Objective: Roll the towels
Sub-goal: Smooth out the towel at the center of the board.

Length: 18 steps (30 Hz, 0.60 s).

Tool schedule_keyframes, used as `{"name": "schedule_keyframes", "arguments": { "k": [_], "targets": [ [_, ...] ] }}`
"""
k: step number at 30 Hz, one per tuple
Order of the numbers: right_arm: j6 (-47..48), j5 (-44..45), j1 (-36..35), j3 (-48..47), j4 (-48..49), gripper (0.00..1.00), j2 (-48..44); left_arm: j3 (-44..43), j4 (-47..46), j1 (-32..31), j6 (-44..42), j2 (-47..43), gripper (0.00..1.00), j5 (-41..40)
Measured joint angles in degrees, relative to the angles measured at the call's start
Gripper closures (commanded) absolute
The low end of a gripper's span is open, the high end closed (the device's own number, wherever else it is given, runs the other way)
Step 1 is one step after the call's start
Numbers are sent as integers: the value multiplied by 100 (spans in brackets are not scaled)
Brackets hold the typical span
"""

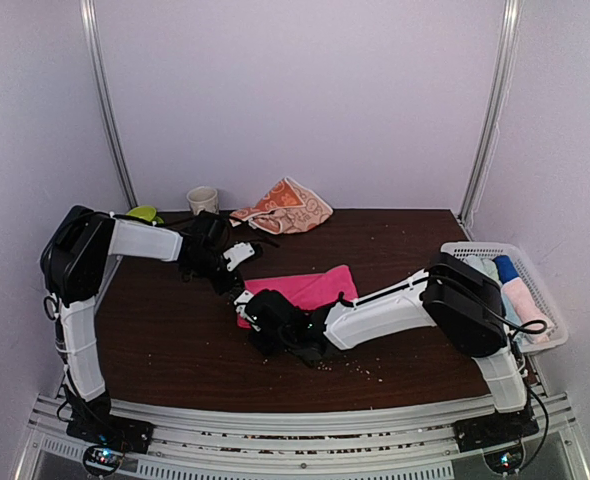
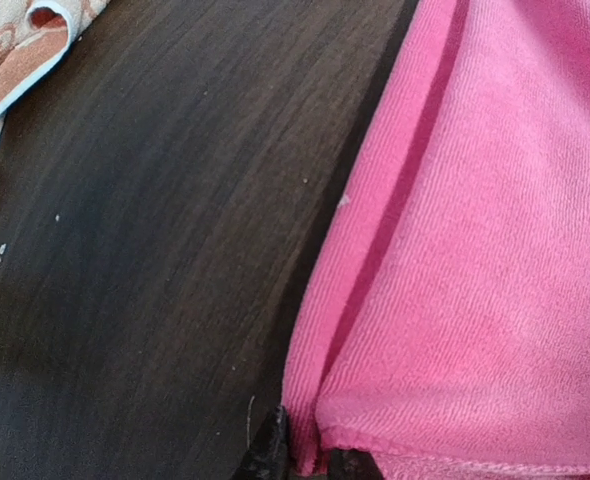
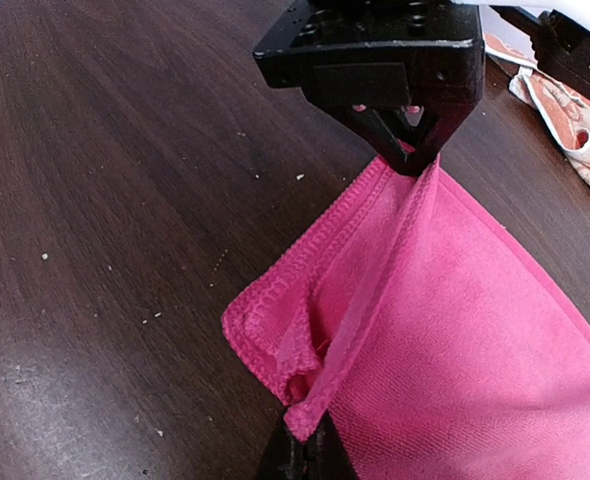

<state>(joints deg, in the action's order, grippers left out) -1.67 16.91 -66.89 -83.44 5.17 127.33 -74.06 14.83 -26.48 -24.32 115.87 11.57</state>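
Towels: two are counted on the table (image 1: 175,340), one pink towel (image 1: 310,288) at the middle and one orange-peach towel (image 1: 290,207) at the far edge.
Cups: one cup (image 1: 203,200) is counted at the far edge, towards the far left corner.
Green things: one green thing (image 1: 143,213) is counted beside the cup; it is too small to be named.
Baskets: one white basket (image 1: 480,246) is counted at the right edge.
Rolls in the basket: three are made out, a blue roll (image 1: 506,269), a pale pink roll (image 1: 528,298) and a paler roll (image 1: 481,268).
Arms: two are counted, a left arm (image 1: 145,240) and a right arm (image 1: 375,315).
Grippers: two are counted, a left gripper (image 3: 412,158) and a right gripper (image 3: 303,450).
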Motion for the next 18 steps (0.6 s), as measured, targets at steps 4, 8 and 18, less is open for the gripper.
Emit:
{"name": "schedule_keyframes", "arguments": {
  "k": [4,8,18],
  "targets": [
    [4,-24,0,-33,-76,87,0,28,0,0,-20,-46,74,-96],
    [2,-109,-7,-55,-155,78,0,31,-7,0,-22,-87,67,-203],
    [24,-417,-50,-57,-413,63,-4,31,-4,0,-20,-107,54,-437]
  ]
}}
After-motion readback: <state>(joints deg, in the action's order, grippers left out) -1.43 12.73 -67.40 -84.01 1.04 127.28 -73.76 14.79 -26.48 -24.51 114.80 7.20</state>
